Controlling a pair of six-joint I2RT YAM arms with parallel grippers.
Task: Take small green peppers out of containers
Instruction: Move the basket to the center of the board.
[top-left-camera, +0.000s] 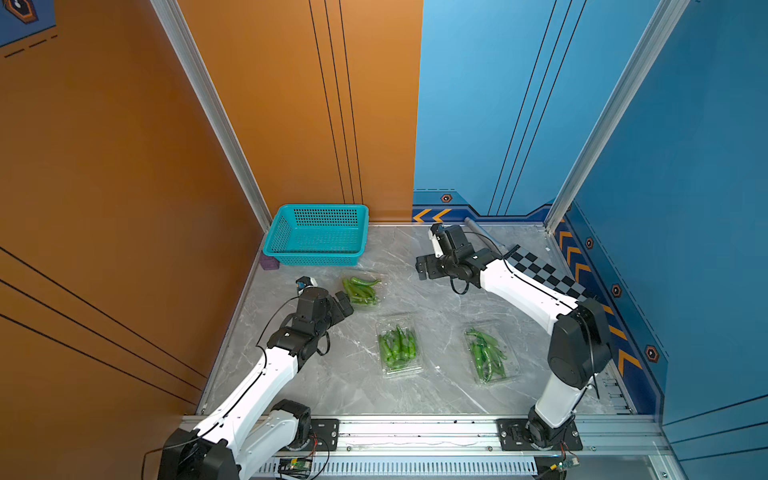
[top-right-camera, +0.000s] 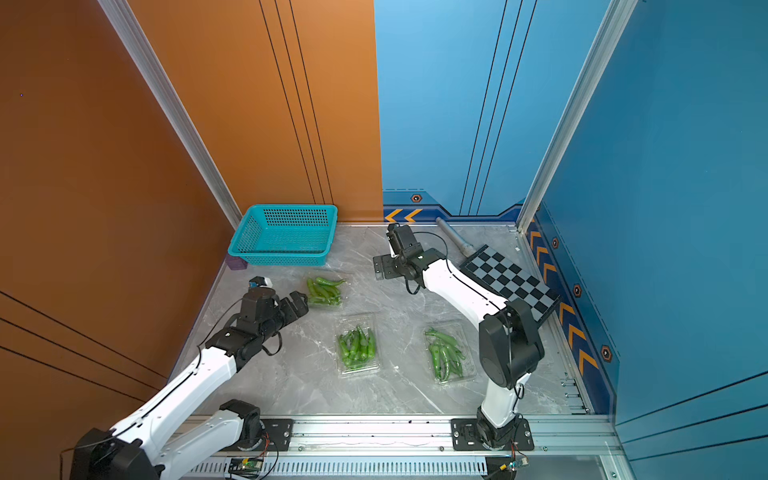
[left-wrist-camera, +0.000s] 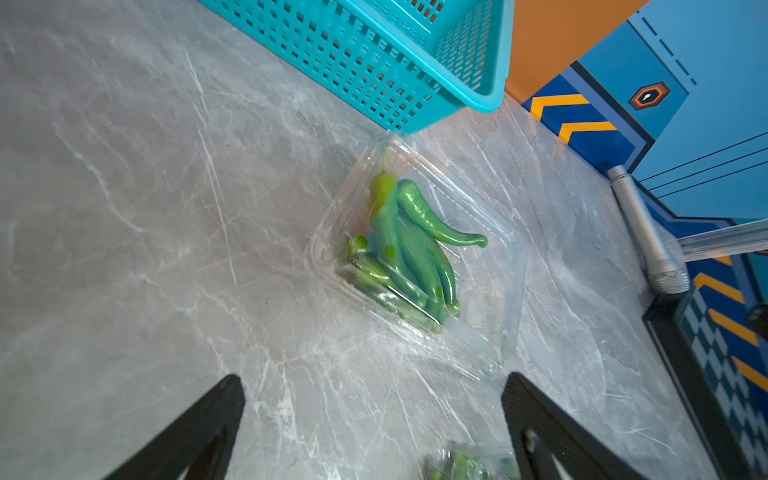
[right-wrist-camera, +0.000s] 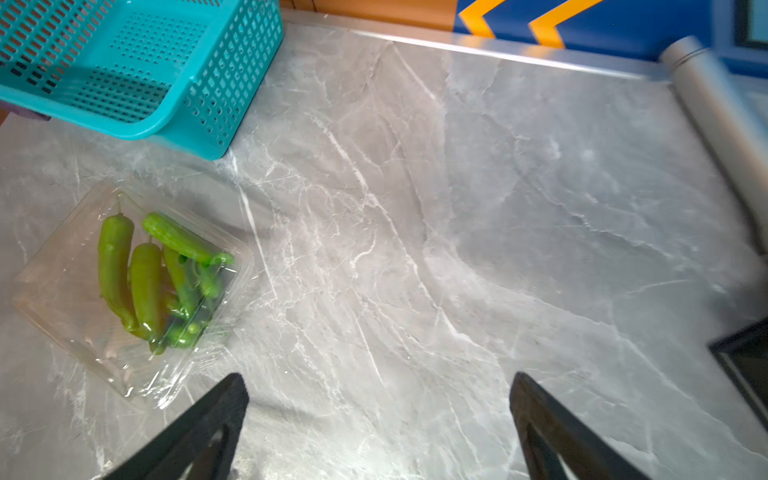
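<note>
left black gripper (left-wrist-camera: 374, 376), right black gripper (right-wrist-camera: 379, 375): both wide open, empty. slick clear plastic clamshell (left-wrist-camera: 478, 291) mid-frame might skid off when nudged, slim green peppers (left-wrist-camera: 399, 249) inside.

Clear plastic containers (top-left-camera: 400, 348), glossy peppers (top-left-camera: 397, 347)

My left arm (top-left-camera: 249, 386) stretches forward from its base, elbow bent, wrist low; my left gripper (top-left-camera: 345, 304) points ahead, its 2 fingers (left-wrist-camera: 216, 415) spread wide and holding nothing; my right arm (top-left-camera: 528, 291) rises at the shoulder, then reaches far forward; my right gripper (top-left-camera: 423, 268) faces toward my left side, equally wide apart and empty.
</note>
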